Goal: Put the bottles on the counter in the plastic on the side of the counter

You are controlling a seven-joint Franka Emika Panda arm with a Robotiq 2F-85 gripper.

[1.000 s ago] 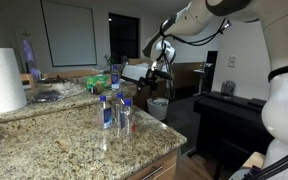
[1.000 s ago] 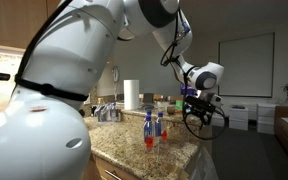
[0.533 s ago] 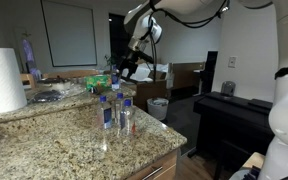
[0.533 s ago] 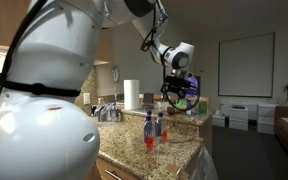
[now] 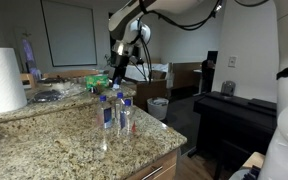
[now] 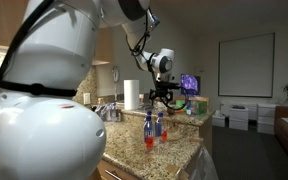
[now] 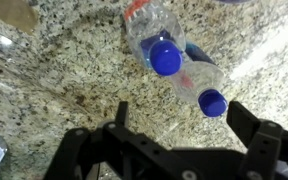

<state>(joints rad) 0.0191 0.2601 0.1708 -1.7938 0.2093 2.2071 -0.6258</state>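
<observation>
Wrist view looks straight down on the speckled granite counter (image 7: 44,70). The gripper (image 7: 182,128) enters from 6 o'clock, its jaws spread wide apart with a bottle's blue cap showing between them. Two of the bottles (image 7: 189,80) stand close together at about 12 o'clock from it, seen from above with their blue caps toward the lens. Part of another blue-labelled one shows at the 8 o'clock corner. In both exterior views the gripper (image 5: 116,78) (image 6: 166,97) hangs above the counter (image 5: 74,150) (image 6: 179,152), clear of the bottles. In an exterior view the bottles (image 5: 115,110) stand upright in a tight cluster near the counter's rounded edge, and the gripper sits at roughly 12 o'clock from them. The plastic-lined bin (image 5: 158,108) stands on the floor at 3 o'clock from the cluster, past the counter's end. A white paper-towel roll (image 5: 2,80) stands upright at 9 o'clock. In an exterior view the bottles (image 6: 153,130) appear at 7 o'clock below the gripper.
</observation>
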